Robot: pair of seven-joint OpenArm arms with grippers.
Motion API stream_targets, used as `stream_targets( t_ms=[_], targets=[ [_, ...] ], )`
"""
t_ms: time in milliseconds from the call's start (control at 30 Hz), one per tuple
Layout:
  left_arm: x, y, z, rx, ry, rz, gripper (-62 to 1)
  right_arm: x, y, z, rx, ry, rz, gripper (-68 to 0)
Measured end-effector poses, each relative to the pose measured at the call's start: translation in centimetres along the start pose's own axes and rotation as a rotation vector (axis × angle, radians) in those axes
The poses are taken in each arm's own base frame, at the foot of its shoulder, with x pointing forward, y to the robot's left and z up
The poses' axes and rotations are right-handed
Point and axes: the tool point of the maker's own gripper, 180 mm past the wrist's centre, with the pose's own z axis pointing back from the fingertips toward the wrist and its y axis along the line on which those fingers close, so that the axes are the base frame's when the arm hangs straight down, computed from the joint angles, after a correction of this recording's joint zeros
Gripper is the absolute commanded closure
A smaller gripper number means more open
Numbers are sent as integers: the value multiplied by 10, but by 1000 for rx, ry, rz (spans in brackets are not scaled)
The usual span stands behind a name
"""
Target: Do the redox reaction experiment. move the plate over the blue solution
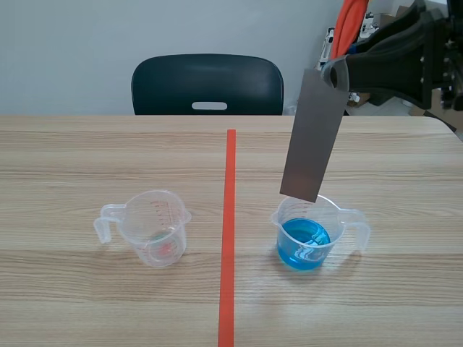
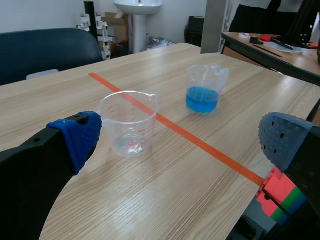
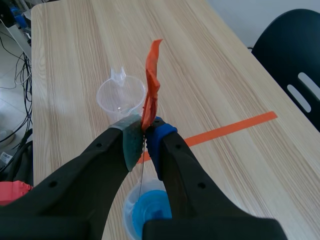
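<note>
A grey metal plate (image 1: 313,137) hangs slightly tilted from my right gripper (image 1: 334,74), which is shut on its top end. Its lower edge is just above the far rim of the beaker of blue solution (image 1: 307,235). In the right wrist view the plate (image 3: 151,85) is nearly edge-on, a thin grey line below the fingertips (image 3: 145,134), with the blue beaker (image 3: 147,210) below the fingers. My left gripper (image 2: 180,140) is open near the table's edge, with the empty clear beaker (image 2: 129,122) ahead of it, the blue beaker (image 2: 204,89) and the plate (image 2: 214,25) farther off.
An empty clear beaker (image 1: 153,228) stands left of the orange-red tape line (image 1: 228,231). A dark chair (image 1: 207,85) sits behind the table's far edge. Coloured blocks (image 2: 280,192) lie off the table by my left gripper's finger.
</note>
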Motion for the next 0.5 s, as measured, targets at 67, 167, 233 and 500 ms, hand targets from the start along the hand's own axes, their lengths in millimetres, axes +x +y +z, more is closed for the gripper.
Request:
stream_targets(
  t_ms=[67, 167, 233, 500],
  targets=[
    [5, 1, -3, -16, -4, 7, -623, -3, 0, 4, -7, 1, -12, -6],
    [12, 3, -6, -33, -19, 13, -623, -5, -1, 11, -22, 0, -21, -6],
    [14, 4, -8, -44, -18, 8, -623, -4, -4, 17, -35, -6, -16, -6],
    [-1, 2, -23, -121, 101, 6, -623, -4, -4, 33, -55, 42, 58, -6]
  ],
)
